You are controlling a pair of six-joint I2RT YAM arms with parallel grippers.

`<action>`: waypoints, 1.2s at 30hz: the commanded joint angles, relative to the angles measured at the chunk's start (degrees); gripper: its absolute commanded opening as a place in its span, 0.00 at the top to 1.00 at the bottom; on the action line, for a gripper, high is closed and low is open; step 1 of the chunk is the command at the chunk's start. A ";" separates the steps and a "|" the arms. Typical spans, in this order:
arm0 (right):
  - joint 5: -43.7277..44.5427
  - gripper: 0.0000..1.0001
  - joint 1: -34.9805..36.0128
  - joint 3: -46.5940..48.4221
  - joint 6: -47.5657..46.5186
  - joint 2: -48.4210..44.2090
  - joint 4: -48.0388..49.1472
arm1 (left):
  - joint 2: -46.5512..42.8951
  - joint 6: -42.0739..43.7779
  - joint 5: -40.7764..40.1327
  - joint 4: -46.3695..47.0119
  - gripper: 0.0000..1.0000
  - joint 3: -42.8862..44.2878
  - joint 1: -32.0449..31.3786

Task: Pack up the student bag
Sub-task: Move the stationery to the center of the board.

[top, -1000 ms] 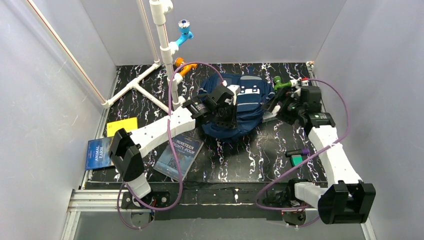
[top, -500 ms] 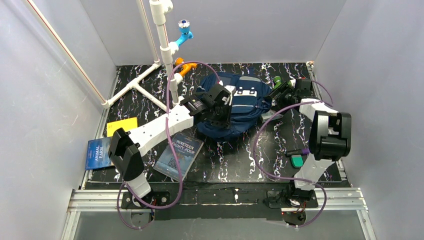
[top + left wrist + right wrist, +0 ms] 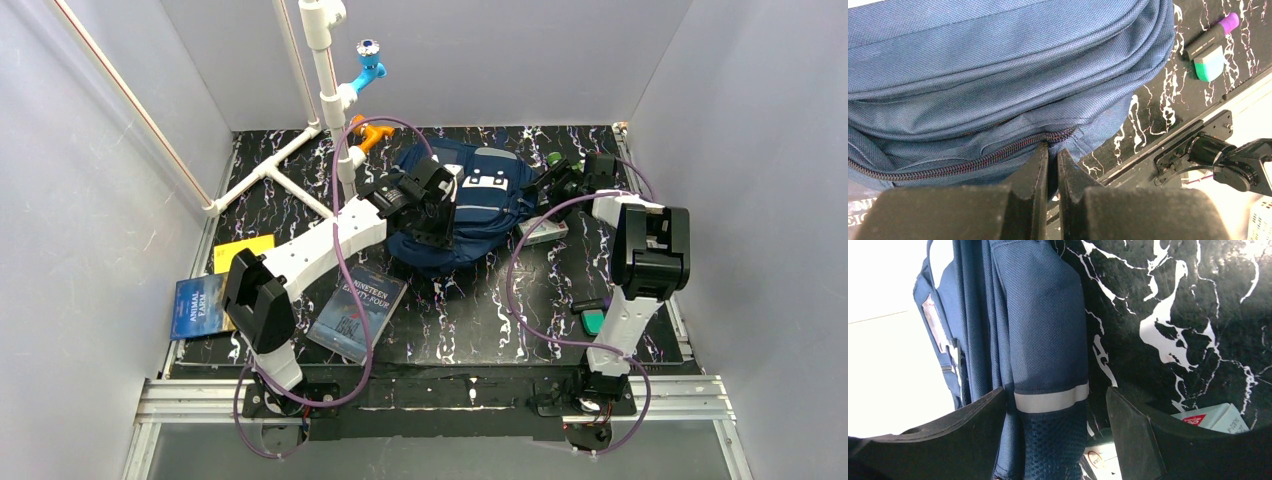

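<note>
The student bag (image 3: 480, 205), navy blue with a white dotted patch, lies at the back middle of the black marbled table. My left gripper (image 3: 428, 208) sits at its near left edge. In the left wrist view its jaws (image 3: 1052, 150) are pressed almost together at the end of the bag's zipper (image 3: 948, 162); the pull itself is hidden between them. My right gripper (image 3: 558, 182) is open at the bag's right side. In the right wrist view it (image 3: 1055, 427) straddles the bag's mesh side pocket with the grey stripe (image 3: 1050, 400), without closing on it.
Two books (image 3: 355, 305) (image 3: 198, 305) and a yellow pad (image 3: 244, 252) lie front left. A purple-capped marker (image 3: 592, 303) and a green eraser (image 3: 594, 321) lie front right. A white box (image 3: 543, 230) lies by the bag's right side. A white pipe rack (image 3: 325, 80) stands back left.
My right arm has folded upward and its gripper has moved left against the bag's right side. My left gripper has drawn slightly left and back, and the bag has shifted with it.
</note>
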 commanded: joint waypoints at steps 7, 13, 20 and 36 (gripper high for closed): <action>9.18 0.17 -1.23 -11.49 -16.06 -14.60 -23.80 | -1.56 -1.08 3.15 4.04 1.00 0.40 0.47; 14.49 0.17 -3.32 -18.85 -21.67 -27.54 -31.14 | -2.10 -2.19 5.48 5.71 1.00 -1.51 0.43; 13.10 0.13 -0.15 -13.93 -22.65 -39.06 -38.51 | -2.97 -10.20 10.87 15.64 1.00 -7.41 0.43; 3.95 0.12 20.67 -21.46 2.81 -42.85 -18.61 | -2.80 -18.88 11.23 25.26 1.00 -9.10 -4.80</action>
